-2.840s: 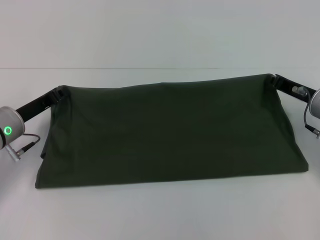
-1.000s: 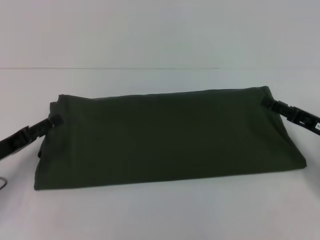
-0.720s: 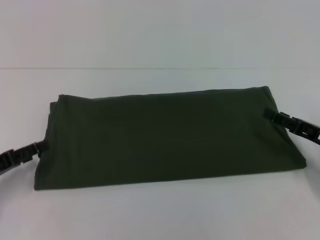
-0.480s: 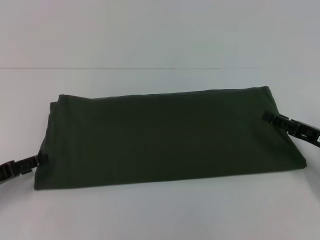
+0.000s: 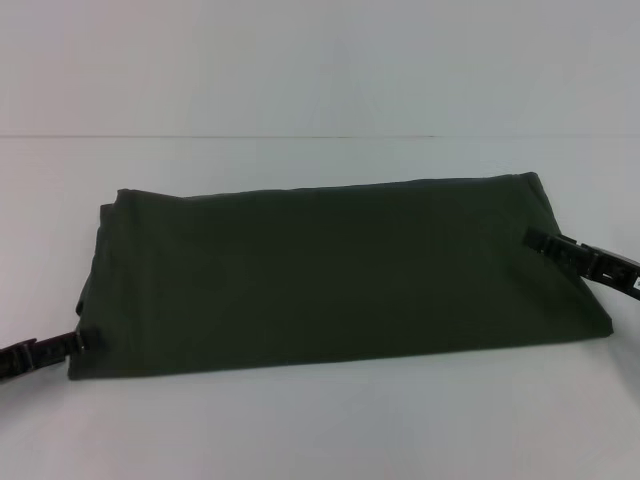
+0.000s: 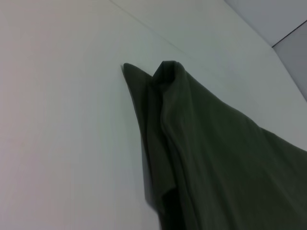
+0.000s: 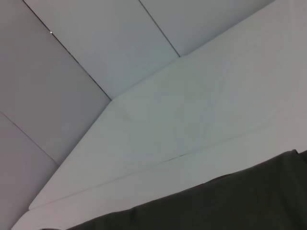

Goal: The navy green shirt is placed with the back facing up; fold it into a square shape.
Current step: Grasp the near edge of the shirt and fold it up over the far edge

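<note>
The navy green shirt (image 5: pixel 330 275), plain, matte and smooth, was laid folded into a wide band on the white table (image 5: pixel 320 430). The left gripper (image 5: pixel 75 342) was seen at its lower-left corner and the right gripper (image 5: pixel 535 240) at its right edge; whether either was pinching cloth could not be told.

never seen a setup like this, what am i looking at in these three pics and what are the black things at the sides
This is a two-armed robot folding clothes. The wide picture is from a camera on its head, looking down at a white table. On it lies a dark green shirt, already folded into a long band. The black things are the robot's claws: the left claw at the shirt's near left corner, the right claw at its right edge. Whether either one grips the cloth cannot be told here. The other two pictures come from cameras on the wrists: the left one shows the shirt's layered end up close, the right one shows mostly table with a strip of shirt.
</note>
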Motion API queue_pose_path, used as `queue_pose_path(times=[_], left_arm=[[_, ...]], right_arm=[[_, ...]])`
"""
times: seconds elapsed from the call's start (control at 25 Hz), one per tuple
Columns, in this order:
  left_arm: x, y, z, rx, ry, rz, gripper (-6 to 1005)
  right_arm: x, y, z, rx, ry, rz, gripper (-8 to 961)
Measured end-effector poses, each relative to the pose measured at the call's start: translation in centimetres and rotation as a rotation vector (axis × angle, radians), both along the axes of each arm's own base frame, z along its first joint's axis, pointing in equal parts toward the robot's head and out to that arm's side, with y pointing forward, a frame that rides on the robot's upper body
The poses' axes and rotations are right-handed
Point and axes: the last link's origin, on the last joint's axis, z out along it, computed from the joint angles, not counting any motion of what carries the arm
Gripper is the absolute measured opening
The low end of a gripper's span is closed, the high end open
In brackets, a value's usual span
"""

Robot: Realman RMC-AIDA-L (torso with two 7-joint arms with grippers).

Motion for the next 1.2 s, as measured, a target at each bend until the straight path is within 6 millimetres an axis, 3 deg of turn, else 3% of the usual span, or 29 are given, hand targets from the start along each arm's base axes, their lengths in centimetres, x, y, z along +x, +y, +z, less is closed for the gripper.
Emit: queue_pose_path(times=[0.56,1.0,1.2], left_arm=[[0.9,0.2,-1.3,-0.065,0.008,-0.042,904],[0.8,0.4,-1.4,-0.077,0.049,-0.042,632],[0.8,0.5,-1.4,-0.08,0.054,-0.046,524]], right_arm=[[0.1,-0.2,-0.2,-0.008,-0.004,-0.001,768],[0.4,-0.4,-0.3,-0.031,-0.025,-0.006,768],[0.7,0.2,1.2,-0.064,-0.03,-0.045,768]])
